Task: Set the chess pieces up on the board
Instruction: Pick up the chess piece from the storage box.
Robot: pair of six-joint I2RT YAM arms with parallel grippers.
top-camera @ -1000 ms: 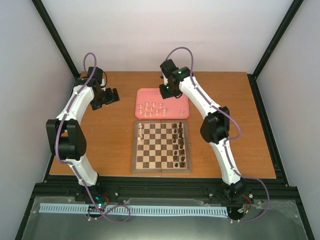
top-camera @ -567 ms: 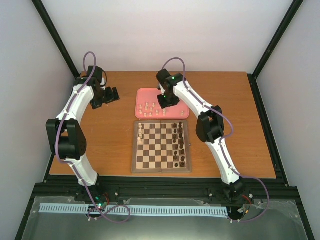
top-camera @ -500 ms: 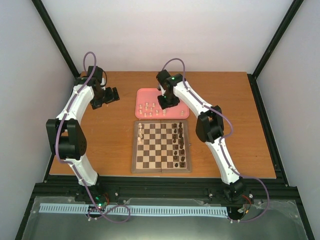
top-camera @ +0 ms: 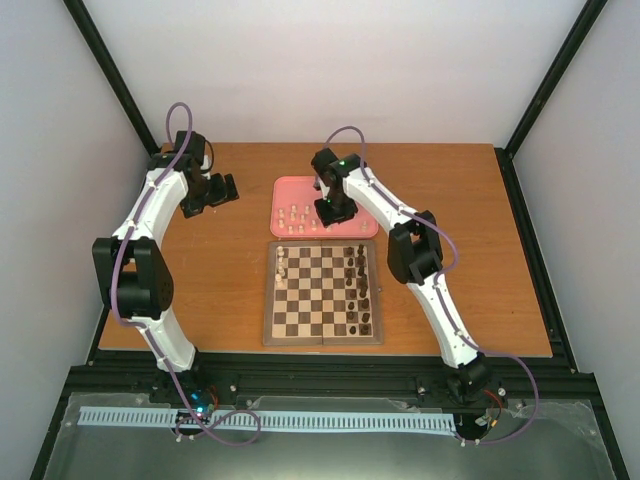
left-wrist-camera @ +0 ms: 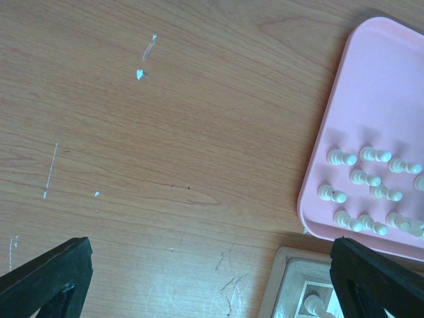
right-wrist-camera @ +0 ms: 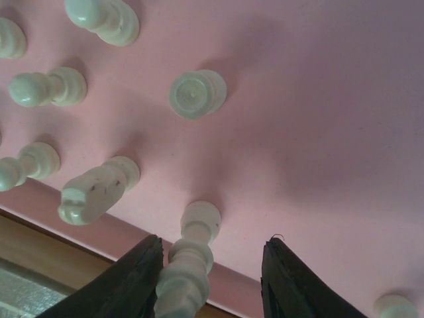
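Several cream chess pieces (top-camera: 297, 215) stand on a pink tray (top-camera: 362, 192) behind the board (top-camera: 322, 292). The board holds a few cream pieces (top-camera: 283, 260) at its far left corner and a double column of dark pieces (top-camera: 359, 290) on its right side. My right gripper (top-camera: 328, 213) is open low over the tray's near edge. In the right wrist view its fingers (right-wrist-camera: 136, 278) straddle one upright cream piece (right-wrist-camera: 189, 262), which stands close to the left finger. My left gripper (top-camera: 222, 192) is open over bare table, left of the tray; its view shows the tray (left-wrist-camera: 344, 93) and the board's corner (left-wrist-camera: 291, 285).
The wooden table (top-camera: 470, 250) stretches to the right of the board and tray. Black frame posts rise at the back corners. Other cream pieces (right-wrist-camera: 99, 189) stand or lean close around the one between the right fingers.
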